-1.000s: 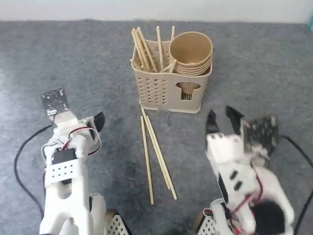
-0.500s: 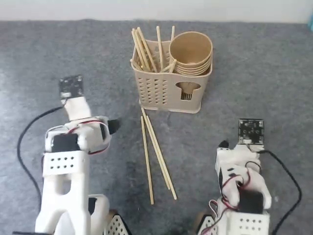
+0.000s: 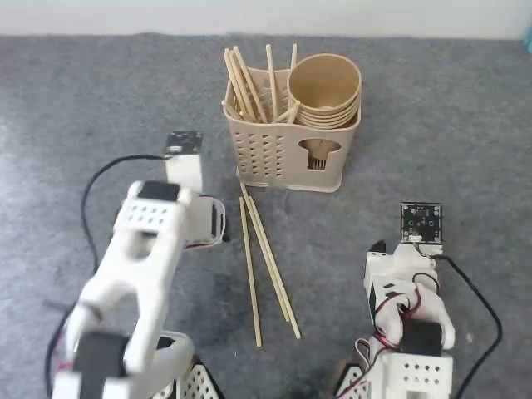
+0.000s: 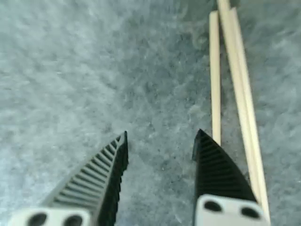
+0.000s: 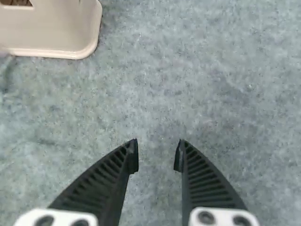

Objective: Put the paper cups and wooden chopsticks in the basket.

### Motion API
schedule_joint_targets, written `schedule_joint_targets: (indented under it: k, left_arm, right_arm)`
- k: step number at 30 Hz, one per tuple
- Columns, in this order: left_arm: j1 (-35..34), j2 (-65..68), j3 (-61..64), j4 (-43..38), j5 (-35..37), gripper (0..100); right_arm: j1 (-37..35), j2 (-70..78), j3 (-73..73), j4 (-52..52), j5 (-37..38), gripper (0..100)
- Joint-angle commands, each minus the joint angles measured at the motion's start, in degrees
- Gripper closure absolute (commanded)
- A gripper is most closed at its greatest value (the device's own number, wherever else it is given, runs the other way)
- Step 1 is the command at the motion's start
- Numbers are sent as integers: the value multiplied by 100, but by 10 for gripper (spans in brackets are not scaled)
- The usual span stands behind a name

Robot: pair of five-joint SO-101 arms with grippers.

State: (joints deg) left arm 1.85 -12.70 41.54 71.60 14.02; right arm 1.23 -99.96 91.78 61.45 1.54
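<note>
A beige basket (image 3: 287,158) stands at the back middle, holding stacked paper cups (image 3: 325,86) and several wooden chopsticks (image 3: 246,83). Three more chopsticks (image 3: 268,262) lie loose on the carpet in front of it. My left gripper (image 3: 221,226) hovers low just left of them; the left wrist view shows it (image 4: 161,139) open, with the chopsticks (image 4: 215,70) beside one fingertip and nothing between the jaws. My right gripper (image 3: 376,248) is drawn back at the front right. It (image 5: 156,146) is open a little over bare carpet, with the basket's corner (image 5: 56,28) ahead.
Grey carpet (image 3: 83,108) covers the whole table. Cables trail from both arm bases (image 3: 91,191). Open carpet lies left and right of the basket and between the two arms.
The left arm has swung right and forward, bringing its gripper beside the loose chopsticks. The right arm drew back from near the basket and has since kept still.
</note>
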Motion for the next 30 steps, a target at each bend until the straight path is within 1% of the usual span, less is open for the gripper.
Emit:
schedule_joint_targets:
  k: [1,3,6,10,13,15,17,21,23,26,27,30]
  left_arm:
    - [360,703,-558,9,53,797]
    - [615,923,-673,-123,114,797]
    - [923,1073,-734,-352,422,797]
    - [1196,1196,-708,-686,501,797]
    - [1187,1451,-708,-941,835,797]
    - [1160,1732,-699,-1134,923,797]
    - [1081,1952,-769,-1099,1108,798]
    - [844,1978,-857,-1055,1380,803]
    - [844,1978,-848,-1011,1389,839]
    - [870,1969,-875,-932,1319,974]
    - [879,1969,-892,-888,1196,998]
    - [905,1960,-901,-765,835,988]
  right_arm:
    - [57,31,-26,-40,44,863]
    - [57,31,-26,-40,44,863]
    - [57,31,-26,-40,44,863]
    - [57,31,-26,-40,44,863]
    - [57,31,-26,-40,44,863]
    - [57,31,-26,-31,44,863]
    - [57,31,-26,-31,44,863]
    - [57,31,-26,-31,44,863]
    - [57,31,-26,-31,44,863]
    - [57,31,-26,-40,53,863]
    - [57,31,-26,-40,62,863]
    - [57,31,-26,-40,70,863]
